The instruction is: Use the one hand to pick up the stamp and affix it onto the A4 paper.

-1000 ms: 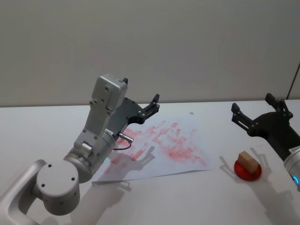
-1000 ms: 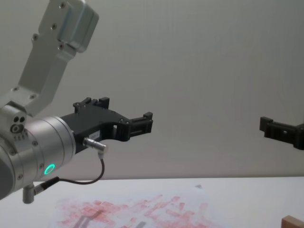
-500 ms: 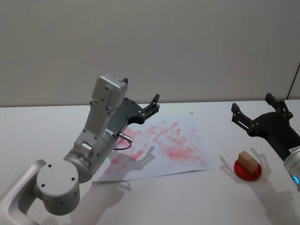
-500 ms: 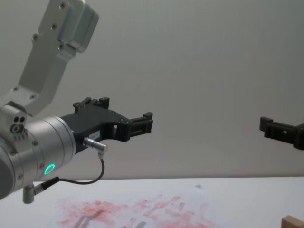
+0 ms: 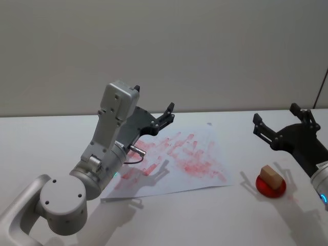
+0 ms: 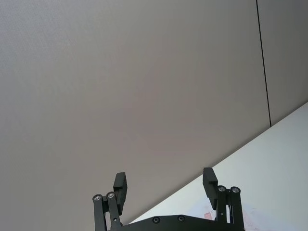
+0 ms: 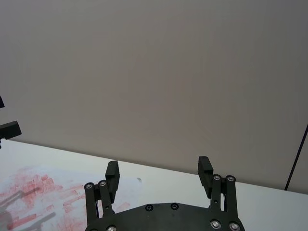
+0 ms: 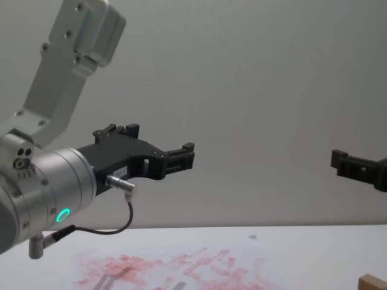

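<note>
Stamp (image 5: 272, 177) on red pad (image 5: 265, 189), beneath released right gripper (image 5: 275, 115), released left gripper (image 6: 164, 176) over paper (image 5: 205, 148)

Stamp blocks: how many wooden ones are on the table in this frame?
1. The stamp sits on a red pad right of the A4 paper, near the raised open right tool. None seems hidden.

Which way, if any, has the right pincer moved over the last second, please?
No. Against the stamp on its red pad, the right pincer sits just where it was, open above and behind them.
</note>
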`<state>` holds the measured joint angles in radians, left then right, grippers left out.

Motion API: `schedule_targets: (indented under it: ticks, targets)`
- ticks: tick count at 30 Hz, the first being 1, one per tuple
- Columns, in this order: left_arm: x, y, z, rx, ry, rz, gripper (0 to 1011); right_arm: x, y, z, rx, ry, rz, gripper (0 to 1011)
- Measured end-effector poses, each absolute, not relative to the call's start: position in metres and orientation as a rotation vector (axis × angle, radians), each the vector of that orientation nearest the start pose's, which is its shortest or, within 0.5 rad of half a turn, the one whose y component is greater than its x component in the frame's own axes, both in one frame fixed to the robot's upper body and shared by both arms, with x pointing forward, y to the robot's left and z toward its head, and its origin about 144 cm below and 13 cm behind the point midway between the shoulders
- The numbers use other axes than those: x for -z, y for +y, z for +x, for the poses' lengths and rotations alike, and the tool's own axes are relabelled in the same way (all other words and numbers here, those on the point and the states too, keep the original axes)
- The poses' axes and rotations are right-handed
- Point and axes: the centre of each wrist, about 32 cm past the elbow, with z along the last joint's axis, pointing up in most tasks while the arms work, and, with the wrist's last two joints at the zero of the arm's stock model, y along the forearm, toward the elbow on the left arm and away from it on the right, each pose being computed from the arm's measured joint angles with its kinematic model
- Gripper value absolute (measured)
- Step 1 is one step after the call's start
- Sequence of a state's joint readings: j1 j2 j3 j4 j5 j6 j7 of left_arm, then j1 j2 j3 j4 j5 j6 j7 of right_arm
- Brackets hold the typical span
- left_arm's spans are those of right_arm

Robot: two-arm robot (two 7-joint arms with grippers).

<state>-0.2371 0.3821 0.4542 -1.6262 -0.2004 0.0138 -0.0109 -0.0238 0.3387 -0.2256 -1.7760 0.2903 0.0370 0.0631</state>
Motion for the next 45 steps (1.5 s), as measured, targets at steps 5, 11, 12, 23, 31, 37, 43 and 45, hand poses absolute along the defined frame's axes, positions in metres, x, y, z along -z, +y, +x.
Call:
schedule_targets:
  ticks: [5,11,12,23,31,37,43,45]
  targets:
    - [-1.204,0.198,0.492,-1.124,-0.268,0.061,1001,-1.189,-0.235,0.432,1.244,-0.051,0.02,1001]
    - [-1.204,0.198,0.492,-1.124,-0.268,0.061,1001,-1.189,-0.233,0.419,1.272,-0.016,0.0,1001]
    - [-1.204,0.198,0.492,-1.124,-0.268,0.061,1001,-1.189,-0.232,0.416,1.277,-0.01,-0.005,1001]
    - [-1.204,0.198,0.492,-1.124,-0.268,0.061,1001,-1.188,-0.23,0.386,1.367,0.091,-0.116,1001]
    - [-1.204,0.198,0.492,-1.124,-0.268,0.061,1001,-1.187,-0.233,0.38,1.402,0.138,-0.195,1001]
    - [-1.204,0.198,0.492,-1.124,-0.268,0.061,1001,-1.185,-0.234,0.386,1.396,0.16,-0.232,1001]
    - [-1.204,0.198,0.492,-1.124,-0.268,0.061,1001,-1.181,-0.235,0.397,1.371,0.18,-0.267,1001]
    - [-1.204,0.198,0.492,-1.124,-0.268,0.061,1001,-1.179,-0.235,0.401,1.361,0.19,-0.279,1001]
